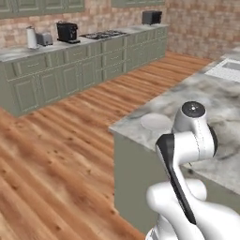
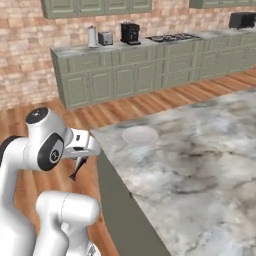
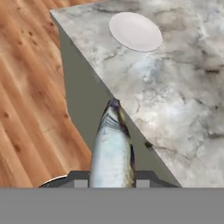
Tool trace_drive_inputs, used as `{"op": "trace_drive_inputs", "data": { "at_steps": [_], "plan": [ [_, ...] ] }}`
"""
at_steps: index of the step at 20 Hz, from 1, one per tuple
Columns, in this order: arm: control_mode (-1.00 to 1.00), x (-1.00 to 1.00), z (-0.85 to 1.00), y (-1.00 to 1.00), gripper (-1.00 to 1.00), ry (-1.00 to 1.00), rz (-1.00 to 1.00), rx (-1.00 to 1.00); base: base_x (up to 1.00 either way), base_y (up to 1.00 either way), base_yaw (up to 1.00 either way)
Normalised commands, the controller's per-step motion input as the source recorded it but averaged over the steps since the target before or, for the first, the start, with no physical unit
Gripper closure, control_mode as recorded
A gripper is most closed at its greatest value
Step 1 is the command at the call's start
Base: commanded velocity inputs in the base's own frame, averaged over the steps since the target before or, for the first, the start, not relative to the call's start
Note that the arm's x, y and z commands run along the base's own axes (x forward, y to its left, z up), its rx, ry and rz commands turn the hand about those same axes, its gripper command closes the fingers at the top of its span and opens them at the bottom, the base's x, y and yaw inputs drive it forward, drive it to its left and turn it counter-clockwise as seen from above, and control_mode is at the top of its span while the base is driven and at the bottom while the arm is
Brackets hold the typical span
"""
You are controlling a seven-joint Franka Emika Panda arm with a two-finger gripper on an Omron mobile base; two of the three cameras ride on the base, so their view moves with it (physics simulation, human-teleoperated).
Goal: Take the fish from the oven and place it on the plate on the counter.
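Just off the corner of the grey-and-white marbled stone counter (image 2: pixel 200 165), the arm's two-finger gripper (image 2: pixel 80 159) hangs over the wooden plank floor (image 1: pixel 56 154), its dark fingers closed narrowly on the slim grey, silver-bellied fish (image 3: pixel 113 148). The fish is clamped around its middle, so its head sticks out ahead and its tail hangs down behind, free to be lowered without the fingers meeting the stone.

The plain round whitish plate (image 3: pixel 135 31) lies flat near the counter's corner, well apart from the fish and ahead of it. Between them stands only the counter's edge and its dark olive side panel (image 3: pixel 85 100) (the fish's lower end looks, by judgement, to hang below the top's level), so the hand likely needs to lift before crossing.

Along the brick wall, olive-green cabinets (image 2: pixel 130 75) carry a black coffee machine (image 2: pixel 130 33) and a toaster (image 2: pixel 105 38), far from the work.
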Motion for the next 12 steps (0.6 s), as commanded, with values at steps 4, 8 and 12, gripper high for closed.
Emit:
{"op": "trace_drive_inputs", "data": {
  "at_steps": [4, 8, 12],
  "plan": [
    [1.0, 0.0, 0.0, 0.0, 1.0, 0.0, 0.0, 0.0, 0.44, 0.77, -0.11],
    [1.0, 0.0, 0.0, 0.0, 1.0, 0.0, 0.0, 0.0, 0.15, 0.71, -0.24],
    [1.0, 0.0, 0.0, 0.0, 1.0, 0.0, 0.0, 0.0, 0.24, 0.49, -0.74]
  ]
}}
